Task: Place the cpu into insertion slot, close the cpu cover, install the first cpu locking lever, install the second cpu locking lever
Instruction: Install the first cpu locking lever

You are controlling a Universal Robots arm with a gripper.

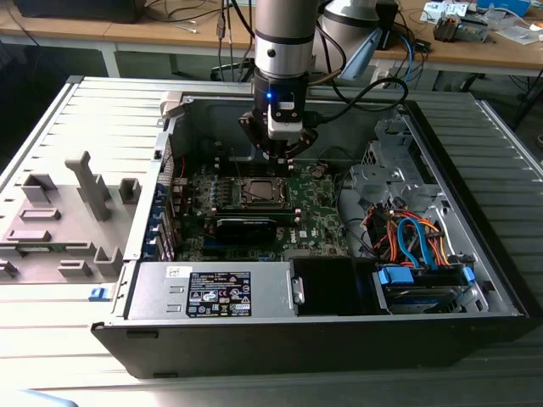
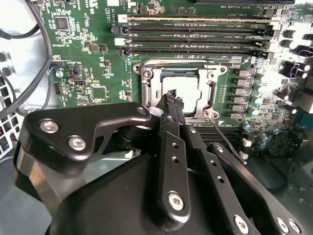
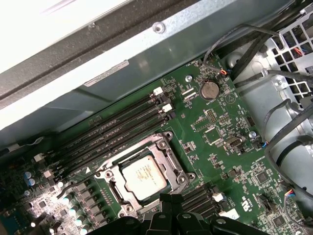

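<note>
The arm is positioned over the open computer case (image 1: 475, 280), with the gripper (image 2: 172, 98) held just above the near edge of the insertion slot (image 3: 145, 177). In the second wrist view the fingers are seen pressed together, closed on nothing.

The cpu (image 3: 143, 174) is seated in the insertion slot, its silver-grey top visible in both wrist views. The cpu cover (image 2: 146, 81) is lowered around the chip, so that the chip shows through its window. One thin locking lever (image 2: 227, 139) is seen standing out at an angle from the slot corner, not latched; a second thin lever (image 3: 78, 182) is seen beside the slot in the first wrist view.

Risks from this position are judged as follows:

- If the closed fingertips are brought down on the chip top or on the cover frame instead of a lever, the chip may be pressed unevenly into the contacts.
- A lever is thin and springy; it may slip off the fingertips and snap back.
- The memory slots (image 2: 195, 34) lie just beside the socket and may be struck by a sideways sweep.
</note>
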